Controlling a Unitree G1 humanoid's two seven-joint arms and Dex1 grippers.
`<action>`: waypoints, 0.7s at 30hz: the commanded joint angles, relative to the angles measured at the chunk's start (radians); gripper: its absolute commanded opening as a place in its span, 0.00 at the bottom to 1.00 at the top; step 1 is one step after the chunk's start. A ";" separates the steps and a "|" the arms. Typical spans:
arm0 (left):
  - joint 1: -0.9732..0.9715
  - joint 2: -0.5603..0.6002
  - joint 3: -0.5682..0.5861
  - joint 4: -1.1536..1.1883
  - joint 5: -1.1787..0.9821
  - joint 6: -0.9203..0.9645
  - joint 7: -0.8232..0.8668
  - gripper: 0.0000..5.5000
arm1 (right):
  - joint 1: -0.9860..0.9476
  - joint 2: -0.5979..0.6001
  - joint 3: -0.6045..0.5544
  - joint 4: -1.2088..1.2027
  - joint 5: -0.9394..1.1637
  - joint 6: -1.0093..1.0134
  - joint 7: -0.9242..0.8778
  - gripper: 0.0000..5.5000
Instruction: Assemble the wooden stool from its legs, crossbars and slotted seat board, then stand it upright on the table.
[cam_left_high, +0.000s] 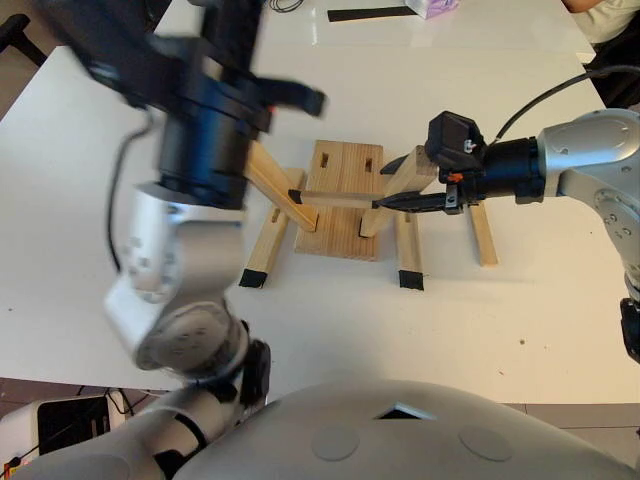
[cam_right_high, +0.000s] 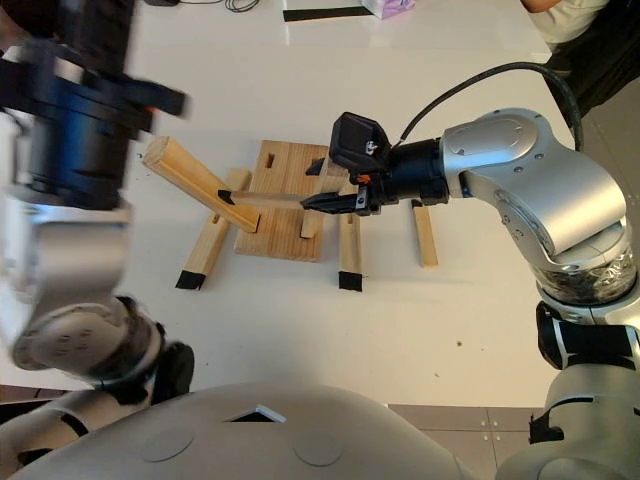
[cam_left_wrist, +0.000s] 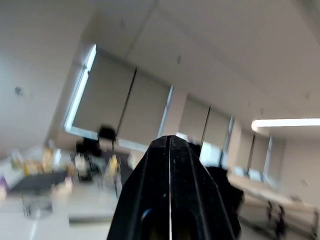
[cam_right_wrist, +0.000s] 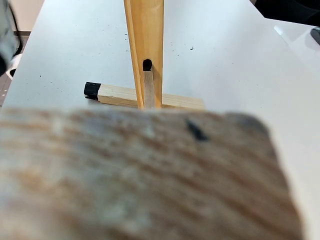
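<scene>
The right end effector (cam_left_high: 415, 202), clamped on the right-hand leg, aims the crossbar's long axis leftward, tip at the tilted leg's (cam_left_high: 275, 185) slot, while the left end effector (cam_left_wrist: 170, 147) is raised, pinched closed and empty.

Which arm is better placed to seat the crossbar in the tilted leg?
Right. The right gripper holds the right-hand leg, the crossbar's tip at the slot in the tilted leg; the left gripper is shut, aimed at the ceiling.
</scene>
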 joint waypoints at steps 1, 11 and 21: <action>0.241 0.235 0.323 0.071 -0.204 0.012 -0.007 0.00 | 0.047 -0.034 -0.049 -0.030 0.021 0.041 -0.022 0.36; 0.598 0.200 -0.206 0.175 0.168 0.003 -0.324 0.00 | 0.012 -0.050 -0.018 0.011 0.013 -0.015 0.059 0.36; 0.666 0.150 -0.558 -0.023 0.161 -0.059 -0.407 0.00 | -0.004 -0.049 0.074 0.043 0.001 -0.094 0.228 0.36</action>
